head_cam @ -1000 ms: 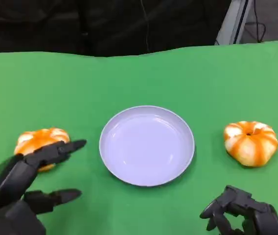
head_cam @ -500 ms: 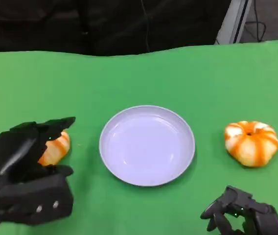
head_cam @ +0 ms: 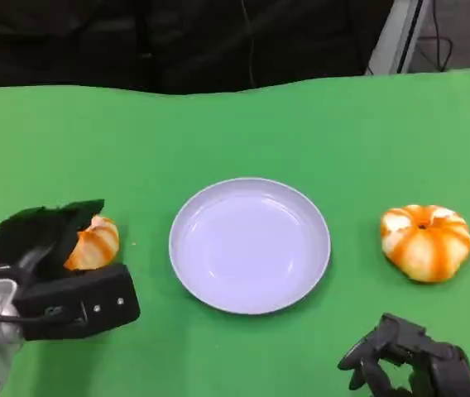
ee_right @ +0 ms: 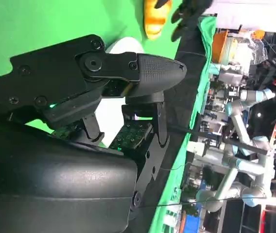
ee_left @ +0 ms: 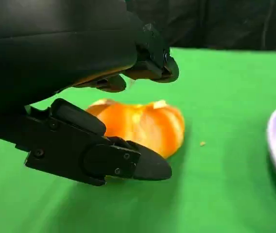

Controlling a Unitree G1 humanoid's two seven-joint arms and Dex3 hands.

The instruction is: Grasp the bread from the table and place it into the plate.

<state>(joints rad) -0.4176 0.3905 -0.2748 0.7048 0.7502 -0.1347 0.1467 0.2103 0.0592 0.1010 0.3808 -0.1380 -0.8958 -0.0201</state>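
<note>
Cupping over the left bread (head_cam: 94,242), the left hand (head_cam: 49,265) sits with fingers apart: upper fingers (ee_left: 147,63) arch above the loaf, the thumb lies low beside it. Contact cannot be confirmed from the left wrist view. This bread lies on the table (head_cam: 235,132), just left of the plate (head_cam: 249,246); the carry runs rightward. A second bread (head_cam: 426,240) lies right of the plate. The right hand (head_cam: 409,364), fingers curled on nothing, rests near the table's front edge, partly cut off. The hand hides half the left bread.
</note>
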